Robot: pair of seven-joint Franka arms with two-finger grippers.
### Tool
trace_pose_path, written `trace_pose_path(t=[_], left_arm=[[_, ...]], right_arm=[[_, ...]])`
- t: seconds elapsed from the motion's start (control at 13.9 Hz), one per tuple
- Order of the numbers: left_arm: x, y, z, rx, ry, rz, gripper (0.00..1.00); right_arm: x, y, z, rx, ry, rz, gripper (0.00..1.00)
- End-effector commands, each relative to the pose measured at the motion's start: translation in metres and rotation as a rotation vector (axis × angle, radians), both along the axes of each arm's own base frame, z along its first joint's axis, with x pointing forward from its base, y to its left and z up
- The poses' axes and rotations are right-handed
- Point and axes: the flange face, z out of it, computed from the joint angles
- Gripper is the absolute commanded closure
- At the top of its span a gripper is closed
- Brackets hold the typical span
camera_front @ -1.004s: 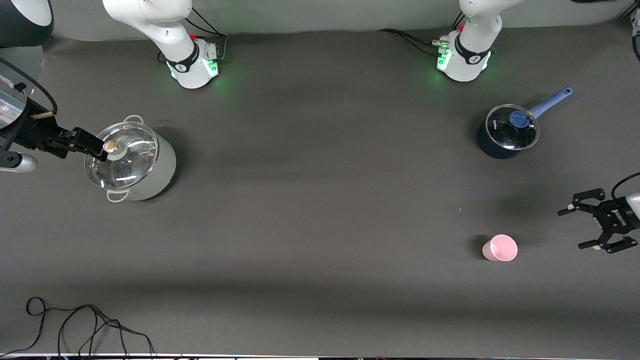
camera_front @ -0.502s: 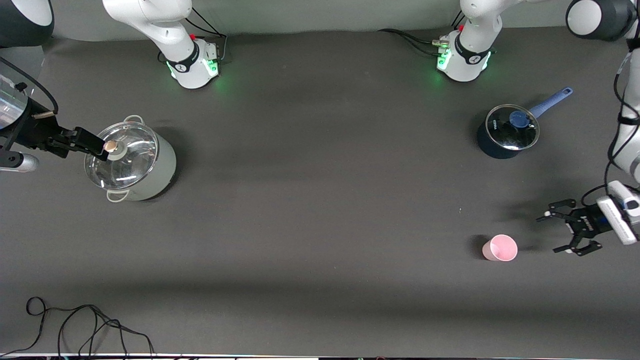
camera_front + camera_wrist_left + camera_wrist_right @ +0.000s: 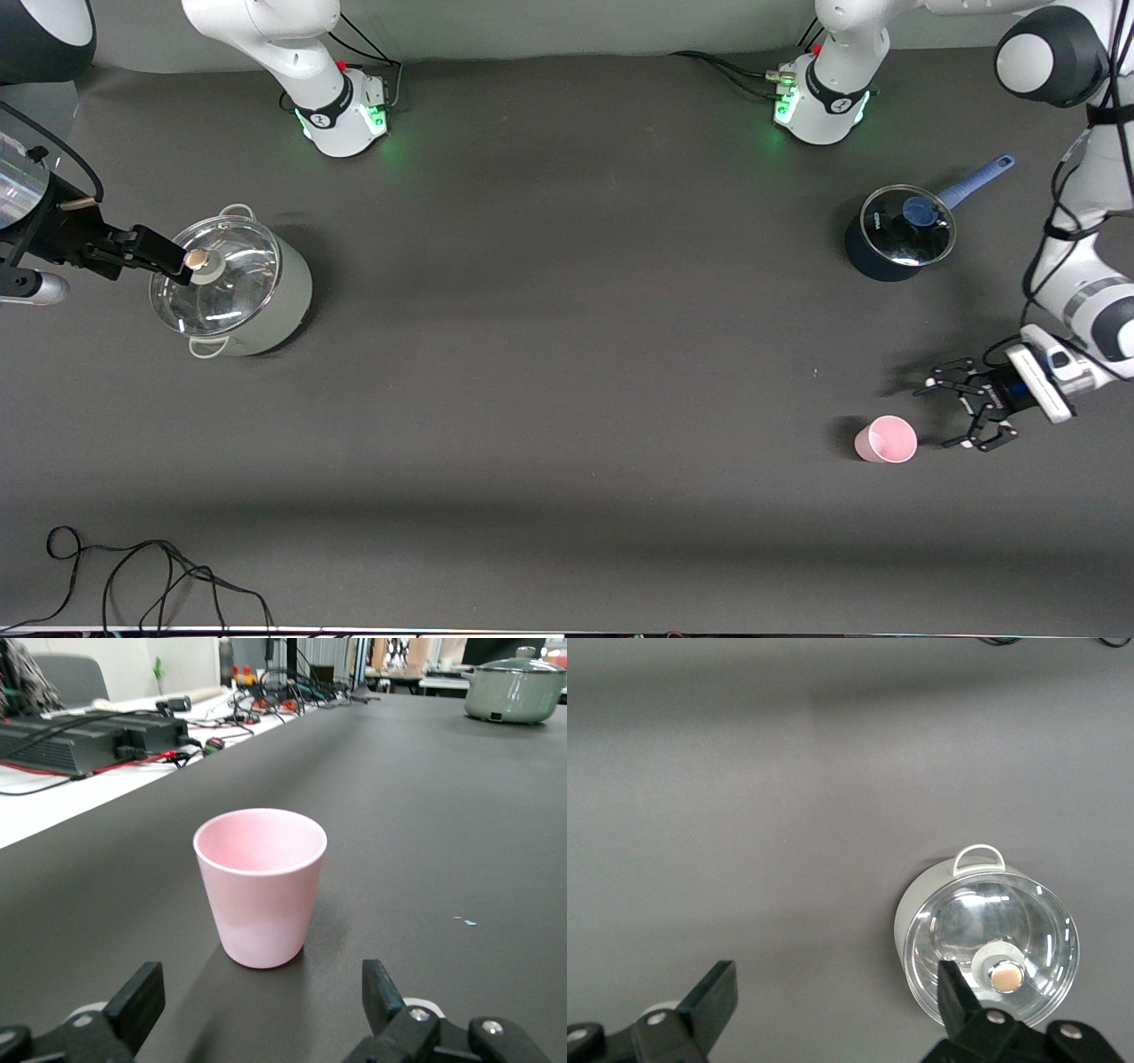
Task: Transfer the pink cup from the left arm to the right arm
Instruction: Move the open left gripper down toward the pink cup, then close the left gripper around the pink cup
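The pink cup (image 3: pixel 886 439) stands upright on the dark table at the left arm's end, and fills the middle of the left wrist view (image 3: pixel 260 886). My left gripper (image 3: pixel 939 415), the linkage claw, is open and empty. It sits low beside the cup, pointing at it, with a short gap between them; its jaws (image 3: pixel 261 992) stand wide on either side, short of the cup. My right gripper (image 3: pixel 173 260) is open and empty, and waits in the air over the edge of the grey-green pot (image 3: pixel 232 288); its own view (image 3: pixel 833 992) looks down on the table.
The grey-green pot with a glass lid (image 3: pixel 988 943) stands at the right arm's end. A dark blue saucepan (image 3: pixel 899 232) with a glass lid and blue handle stands farther from the camera than the cup. A black cable (image 3: pixel 133 576) lies at the near edge.
My left gripper has come in from the table's end toward the pink cup and now sits just beside it, still open. The cup and the right arm have not moved.
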Motion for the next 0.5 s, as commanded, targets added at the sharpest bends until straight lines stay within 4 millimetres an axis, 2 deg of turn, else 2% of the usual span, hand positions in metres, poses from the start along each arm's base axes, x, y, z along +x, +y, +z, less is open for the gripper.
trace_pose_path(t=[0.0,0.14,0.43], left_arm=[[-0.004,-0.017,-0.020,-0.039,-0.077,0.029,0.01],[-0.003,-0.026,-0.029,-0.055,-0.096,0.040,0.01],[0.003,-0.049,-0.034,-0.071,-0.091,0.076,0.01]], right_arm=[[0.000,0.000,0.005,-0.006,0.006,0.010,0.00],[0.000,-0.001,0.005,-0.006,0.006,0.010,0.00],[-0.001,-0.002,0.005,-0.006,0.006,0.013,0.00]])
